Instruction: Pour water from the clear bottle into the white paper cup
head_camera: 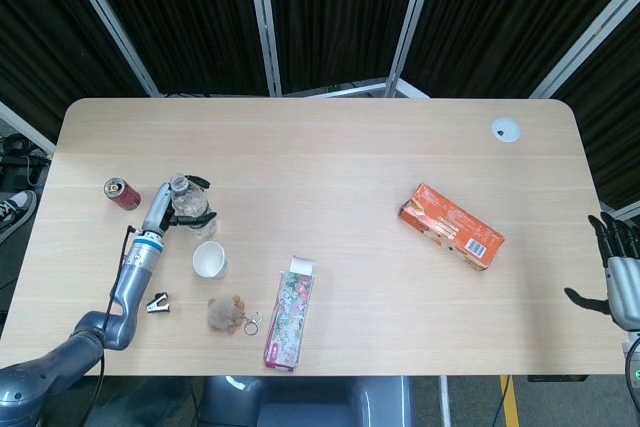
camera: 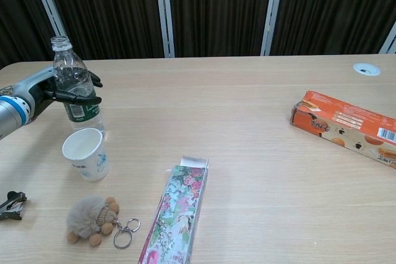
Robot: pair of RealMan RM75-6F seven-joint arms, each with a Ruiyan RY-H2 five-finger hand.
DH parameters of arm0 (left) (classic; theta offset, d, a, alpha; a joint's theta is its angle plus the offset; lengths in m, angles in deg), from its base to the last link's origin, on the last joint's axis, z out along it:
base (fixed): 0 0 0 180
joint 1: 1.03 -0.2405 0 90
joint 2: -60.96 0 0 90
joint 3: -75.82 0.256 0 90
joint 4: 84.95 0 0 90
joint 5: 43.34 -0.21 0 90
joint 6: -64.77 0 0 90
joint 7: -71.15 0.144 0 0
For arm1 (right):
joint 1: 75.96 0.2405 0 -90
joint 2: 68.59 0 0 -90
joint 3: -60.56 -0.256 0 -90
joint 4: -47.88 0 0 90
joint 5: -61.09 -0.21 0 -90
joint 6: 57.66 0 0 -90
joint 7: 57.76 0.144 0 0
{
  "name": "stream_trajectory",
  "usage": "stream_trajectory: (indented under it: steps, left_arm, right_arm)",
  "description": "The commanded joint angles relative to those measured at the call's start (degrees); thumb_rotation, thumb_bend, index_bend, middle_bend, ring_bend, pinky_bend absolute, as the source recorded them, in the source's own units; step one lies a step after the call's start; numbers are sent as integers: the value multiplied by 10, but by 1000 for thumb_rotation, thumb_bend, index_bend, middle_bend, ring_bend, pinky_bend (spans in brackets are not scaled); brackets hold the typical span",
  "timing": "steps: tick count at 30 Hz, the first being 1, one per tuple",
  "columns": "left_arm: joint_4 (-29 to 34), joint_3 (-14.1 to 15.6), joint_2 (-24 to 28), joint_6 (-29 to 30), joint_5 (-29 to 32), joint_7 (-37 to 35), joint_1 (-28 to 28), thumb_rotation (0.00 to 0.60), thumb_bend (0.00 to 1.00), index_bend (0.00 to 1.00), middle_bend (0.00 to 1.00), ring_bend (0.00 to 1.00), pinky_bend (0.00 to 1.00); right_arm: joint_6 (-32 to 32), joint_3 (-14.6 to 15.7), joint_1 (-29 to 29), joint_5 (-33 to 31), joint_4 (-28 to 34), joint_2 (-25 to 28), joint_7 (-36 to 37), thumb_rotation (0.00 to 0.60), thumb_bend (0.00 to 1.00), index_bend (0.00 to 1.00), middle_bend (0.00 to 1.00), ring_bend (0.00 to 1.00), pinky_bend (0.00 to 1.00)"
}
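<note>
My left hand [camera: 46, 91] [head_camera: 172, 209] grips the clear bottle [camera: 75, 88] [head_camera: 187, 205] around its middle and holds it upright, uncapped, just behind the white paper cup [camera: 86, 153] [head_camera: 209, 260]. The cup stands upright on the table, open end up. Whether the bottle's base touches the table is hidden by the cup. My right hand [head_camera: 618, 272] hangs beyond the table's right edge, fingers spread, holding nothing.
A red can [head_camera: 121, 192] stands left of the bottle. A black clip [head_camera: 158, 301], a plush keychain [camera: 93, 219] and a floral box [camera: 176, 216] lie in front of the cup. An orange box [camera: 346, 124] lies at the right.
</note>
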Motion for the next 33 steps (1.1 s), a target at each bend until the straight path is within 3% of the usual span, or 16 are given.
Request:
stream_trajectory:
  steps: [1, 5, 8, 10, 16, 23, 27, 33]
  left_arm:
    - [2, 4, 5, 2, -5, -3, -2, 600, 62, 245, 254, 272, 300]
    - [12, 10, 18, 9, -14, -5, -6, 600, 39, 163, 188, 199, 242]
    - [24, 20, 33, 12, -24, -1, -10, 600, 6, 63, 55, 42, 78]
    - [33, 26, 44, 11, -29, 6, -12, 593, 0, 10, 5, 0, 8]
    - [104, 62, 130, 54, -67, 95, -36, 573, 0, 0, 0, 0, 0]
    - [178, 61, 202, 126, -65, 201, -74, 569, 0, 0, 0, 0, 0]
    - [251, 45, 266, 196, -46, 310, -113, 573, 0, 0, 0, 0, 0]
    - [418, 43, 364, 290, -19, 565, -177, 600, 0, 0, 0, 0, 0]
  right_arm:
    - [0, 0, 0, 0, 1, 0, -1, 600, 0, 0, 0, 0, 0]
    - [-1, 0, 0, 1, 2, 0, -1, 600, 0, 0, 0, 0, 0]
    - [-2, 1, -1, 3, 3, 1, -2, 600, 0, 0, 0, 0, 0]
    - [-4, 1, -1, 4, 5, 1, -1, 600, 0, 0, 0, 0, 0]
    - [-18, 4, -6, 17, 20, 8, -2, 600, 0, 0, 0, 0, 0]
    - [-35, 7, -13, 36, 38, 20, 6, 600, 0, 0, 0, 0, 0]
    - [-48, 10, -18, 50, 52, 29, 9, 600, 0, 0, 0, 0, 0]
    - [-58, 10, -20, 58, 56, 33, 3, 600, 0, 0, 0, 0, 0]
